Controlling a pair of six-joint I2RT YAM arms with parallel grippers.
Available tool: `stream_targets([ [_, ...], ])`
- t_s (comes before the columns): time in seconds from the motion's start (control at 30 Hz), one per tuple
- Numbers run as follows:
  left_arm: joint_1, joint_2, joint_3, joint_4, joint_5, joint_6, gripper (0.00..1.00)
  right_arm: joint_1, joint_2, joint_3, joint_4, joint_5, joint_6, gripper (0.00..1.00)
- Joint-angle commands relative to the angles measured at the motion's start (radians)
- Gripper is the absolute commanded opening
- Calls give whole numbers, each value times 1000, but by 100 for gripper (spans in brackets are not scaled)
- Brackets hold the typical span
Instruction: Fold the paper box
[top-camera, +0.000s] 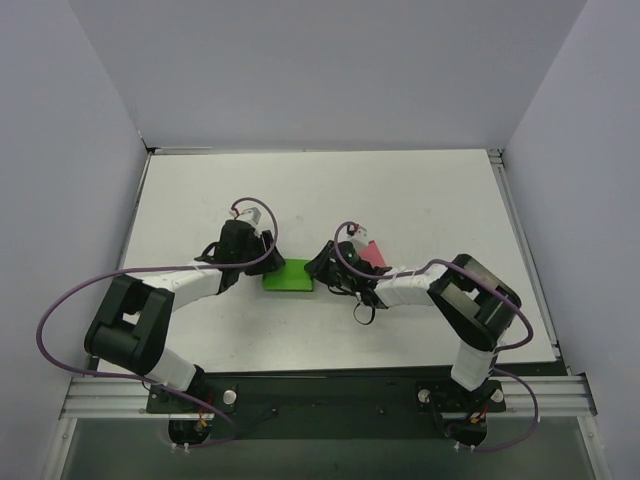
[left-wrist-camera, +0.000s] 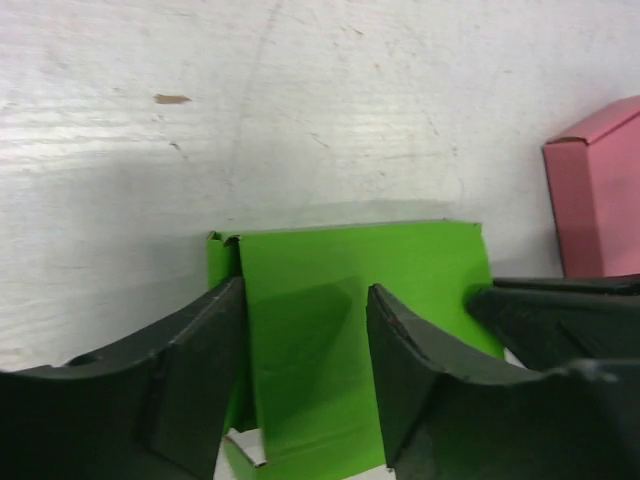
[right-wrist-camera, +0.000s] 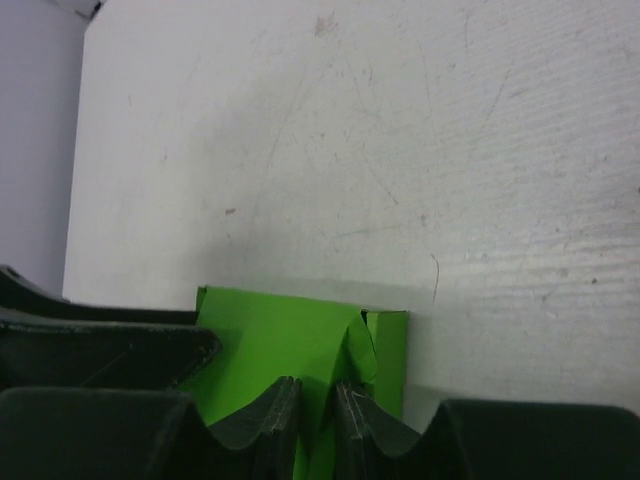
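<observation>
The green paper box (top-camera: 288, 276) lies flat on the white table between my two grippers. My left gripper (top-camera: 264, 262) is at its left end. In the left wrist view the left gripper (left-wrist-camera: 305, 375) is open, its fingers (left-wrist-camera: 190, 370) astride the box's top panel (left-wrist-camera: 360, 290), and a side flap stands up at the left. My right gripper (top-camera: 322, 268) is at the box's right end. In the right wrist view it (right-wrist-camera: 318, 415) is shut on a raised fold of the green box (right-wrist-camera: 270, 335) beside the right end flap.
A flat pink box (top-camera: 373, 255) lies just behind the right gripper and shows at the right of the left wrist view (left-wrist-camera: 600, 190). The left gripper shows at the left of the right wrist view (right-wrist-camera: 100, 345). White walls enclose the table.
</observation>
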Motion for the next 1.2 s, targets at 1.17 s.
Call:
stream_targets([
  [1.17,-33,-214,23,-180,86,33,77,-44,-285,-155,-132,-168,-46,58],
])
